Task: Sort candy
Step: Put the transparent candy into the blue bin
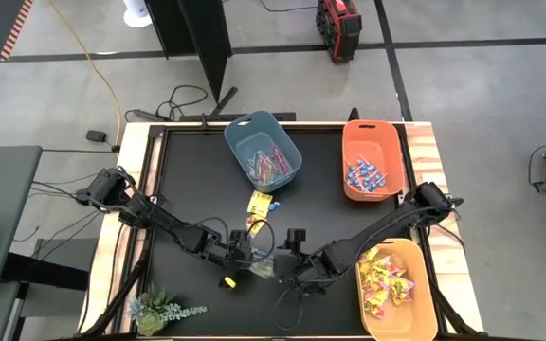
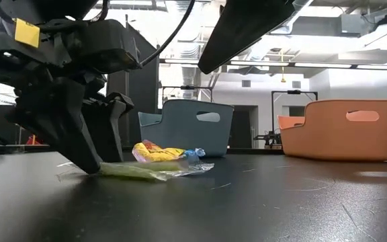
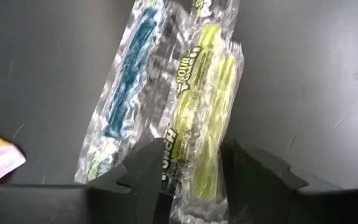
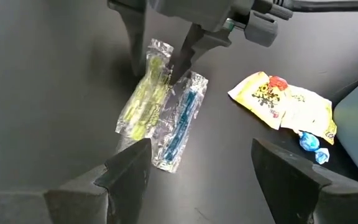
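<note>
We centre left gripper (image 3: 194,171) on yellow-green stick (image 3: 207,112); jaws part-open astride it, nothing held; blue stick (image 3: 126,84) just beside; avoid pinching both; right gripper (image 4: 194,165) wide, empty.

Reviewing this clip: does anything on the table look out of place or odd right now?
Mostly tidy. Still loose on the black table: a green stick candy between the left hand's open fingers, a blue stick candy overlapping it, plus two yellow packets and a blue-wrapped sweet near the blue-grey bin. Nothing looks spilled or damaged.

Yellow-green stick (image 3: 204,118), blue stick (image 3: 126,81), apparently clear wrappers.
</note>
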`<state>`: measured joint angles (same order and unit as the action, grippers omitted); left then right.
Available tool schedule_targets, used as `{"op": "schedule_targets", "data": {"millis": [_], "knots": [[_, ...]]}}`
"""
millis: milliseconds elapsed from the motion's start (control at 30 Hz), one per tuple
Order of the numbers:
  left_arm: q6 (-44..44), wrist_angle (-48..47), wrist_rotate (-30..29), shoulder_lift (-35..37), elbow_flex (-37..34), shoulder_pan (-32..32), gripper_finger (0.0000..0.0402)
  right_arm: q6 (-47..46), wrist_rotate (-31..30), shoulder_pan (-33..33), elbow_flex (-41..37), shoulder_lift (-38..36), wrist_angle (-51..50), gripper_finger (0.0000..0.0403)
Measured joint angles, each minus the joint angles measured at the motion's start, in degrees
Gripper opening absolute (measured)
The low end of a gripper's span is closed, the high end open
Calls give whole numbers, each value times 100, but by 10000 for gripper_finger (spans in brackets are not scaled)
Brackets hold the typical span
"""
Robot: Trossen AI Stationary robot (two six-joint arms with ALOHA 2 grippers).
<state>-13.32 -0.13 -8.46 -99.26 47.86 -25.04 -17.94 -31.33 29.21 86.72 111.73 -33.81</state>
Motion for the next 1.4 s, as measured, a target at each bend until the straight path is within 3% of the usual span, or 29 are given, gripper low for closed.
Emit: {"op": "schedule_targets", "data": {"millis": [300, 667, 1400], "knots": [[59, 405, 47, -7, 9, 54, 212, -1, 2, 2, 0, -1, 2, 292], [-119, 61, -187, -20, -35, 223, 185, -3, 2, 2, 0, -1, 44, 292], [-90, 101, -205, -15, 9, 243, 11, -3, 2, 2, 0, -1, 44, 292]]}}
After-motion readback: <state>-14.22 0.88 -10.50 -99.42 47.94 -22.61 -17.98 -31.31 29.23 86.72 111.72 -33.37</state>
